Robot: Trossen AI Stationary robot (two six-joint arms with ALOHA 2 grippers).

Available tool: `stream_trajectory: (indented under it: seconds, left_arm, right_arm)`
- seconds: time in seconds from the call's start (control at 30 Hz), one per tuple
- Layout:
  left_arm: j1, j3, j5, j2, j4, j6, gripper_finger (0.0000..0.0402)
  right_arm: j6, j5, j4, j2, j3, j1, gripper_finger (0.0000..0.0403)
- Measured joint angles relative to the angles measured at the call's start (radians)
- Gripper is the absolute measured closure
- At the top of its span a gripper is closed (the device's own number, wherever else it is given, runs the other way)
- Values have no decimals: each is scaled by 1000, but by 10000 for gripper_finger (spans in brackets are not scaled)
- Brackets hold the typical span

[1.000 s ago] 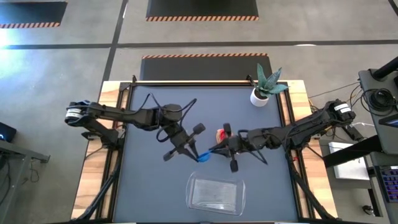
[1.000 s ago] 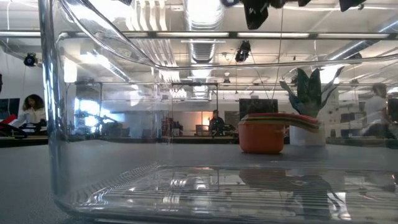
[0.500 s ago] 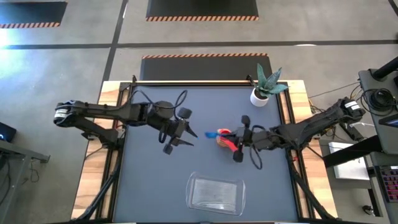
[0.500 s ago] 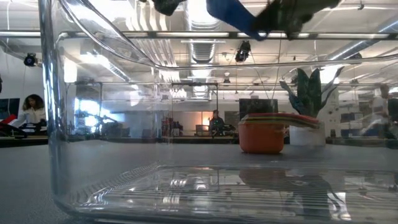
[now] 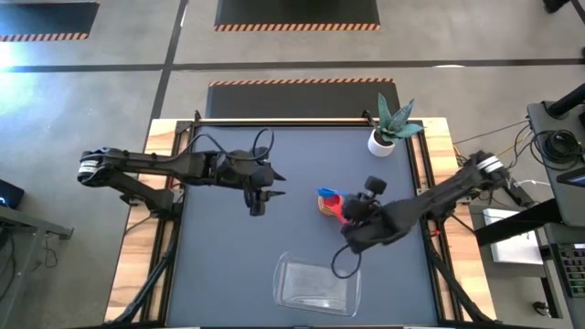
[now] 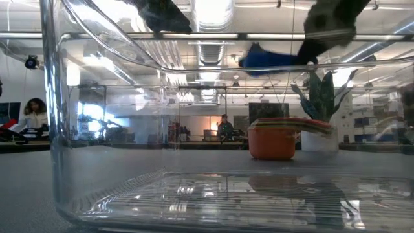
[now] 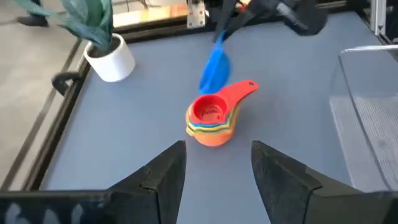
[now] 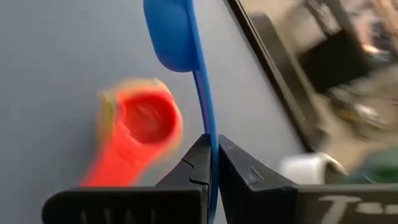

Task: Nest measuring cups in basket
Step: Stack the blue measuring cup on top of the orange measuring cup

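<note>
Blue cup | pinched by right gripper | no legible writing

Blue cup aloft, nested stack (red topmost), clear basket

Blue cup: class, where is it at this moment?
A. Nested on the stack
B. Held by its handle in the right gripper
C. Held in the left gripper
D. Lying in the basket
B: the right gripper is shut on the blue cup's handle, above the stack.
</note>
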Motion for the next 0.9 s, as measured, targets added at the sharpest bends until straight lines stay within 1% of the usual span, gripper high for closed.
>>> stream_trajectory:
  seconds: [0.13,0.23,0.4,0.53,0.73,0.9]
  left_arm:
    - [0,-1,0,2,-12,-18,238]
    - [0,-9,0,2,-15,-19,238]
    - [0,-30,0,2,-14,-19,238]
    - [0,-39,1,3,-14,-30,238]
    - [0,-39,1,3,-12,-30,238]
    - [0,-39,2,3,-12,-30,238]
  right_arm:
    - [153,0,-288,160,101,12,395]
    - [213,-5,-383,235,137,26,395]
    - [207,-31,-382,294,162,45,395]
    - [206,-65,-384,304,160,45,395]
    - [205,-69,-383,304,159,45,393]
    - [192,-84,-376,304,159,44,375]
